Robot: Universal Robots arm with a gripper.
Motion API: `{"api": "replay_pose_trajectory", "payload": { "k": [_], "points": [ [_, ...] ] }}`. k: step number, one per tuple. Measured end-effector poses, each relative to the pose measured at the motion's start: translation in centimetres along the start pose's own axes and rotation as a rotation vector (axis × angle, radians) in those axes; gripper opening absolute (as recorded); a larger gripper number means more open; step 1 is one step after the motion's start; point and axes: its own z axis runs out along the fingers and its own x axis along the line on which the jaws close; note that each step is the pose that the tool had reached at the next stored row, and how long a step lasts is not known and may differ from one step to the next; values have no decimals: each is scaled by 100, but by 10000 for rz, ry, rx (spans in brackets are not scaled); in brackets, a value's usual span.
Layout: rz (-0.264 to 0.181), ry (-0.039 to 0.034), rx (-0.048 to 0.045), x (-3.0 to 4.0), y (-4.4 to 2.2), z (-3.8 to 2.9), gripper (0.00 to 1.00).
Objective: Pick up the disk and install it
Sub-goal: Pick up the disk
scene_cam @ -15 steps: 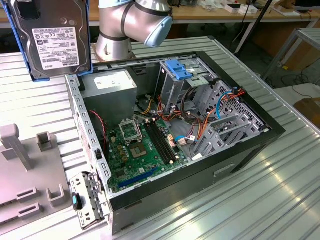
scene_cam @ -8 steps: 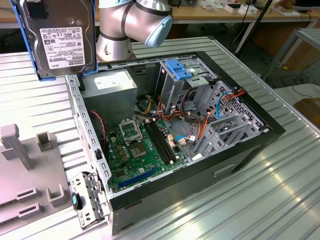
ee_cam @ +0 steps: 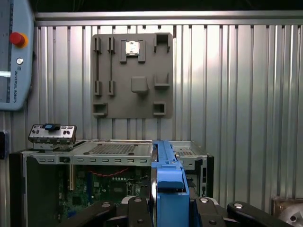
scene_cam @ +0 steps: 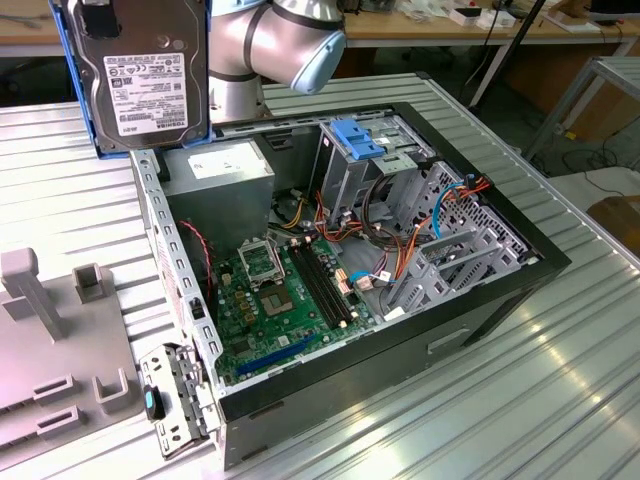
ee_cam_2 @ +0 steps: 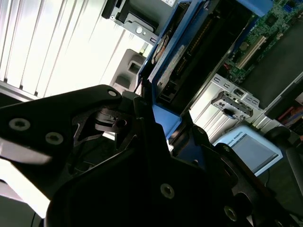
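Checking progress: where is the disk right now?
The disk hangs in the gripper at the exterior view's upper left, near the power supply corner of the open computer case.

We've got a ribbed metal table (scene_cam: 560, 400) here, with the open PC case (scene_cam: 400, 365) sitting flat on it. Just beside the case, on the exterior view's left, lies a grey fixture plate (scene_cam: 40, 370) with little holders.

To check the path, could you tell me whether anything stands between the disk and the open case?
Nothing visible does: the hand holds the disk in the air, apart from the case, whose open side faces up uncovered.
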Motion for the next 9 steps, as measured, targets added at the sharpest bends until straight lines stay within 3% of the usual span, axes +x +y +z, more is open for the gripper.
{"api": "replay_pose_trajectory", "payload": {
  "k": [5, 7, 9],
  "points": [
    [0, 0, 0, 0, -82, 3, 37],
    [0, 0, 0, 0, -173, 7, 37],
    [-1, 0, 0, 0, -219, 9, 37]
  ]
}}
